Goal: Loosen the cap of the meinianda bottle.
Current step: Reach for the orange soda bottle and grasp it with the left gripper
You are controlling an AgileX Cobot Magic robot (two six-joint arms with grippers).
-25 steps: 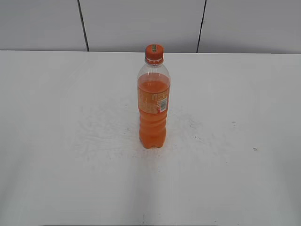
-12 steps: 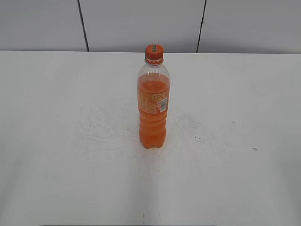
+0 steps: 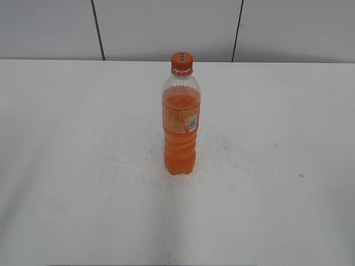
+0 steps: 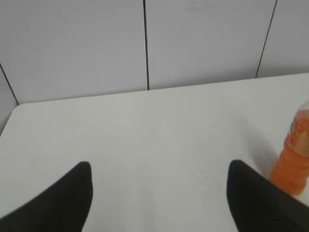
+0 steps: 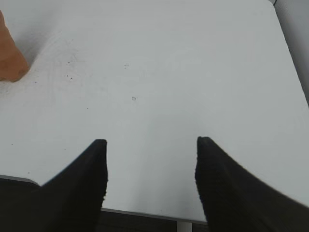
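The meinianda bottle stands upright at the middle of the white table, with orange drink, an orange label and its orange cap on top. Neither gripper shows in the exterior view. In the left wrist view my left gripper is open and empty above the table, with the bottle's lower body at the right edge. In the right wrist view my right gripper is open and empty over the table's front edge, with the bottle's base at the far left.
A grey panelled wall with dark seams stands behind the table. The table top carries faint scuffs and specks around the bottle. The table's front edge shows under my right gripper.
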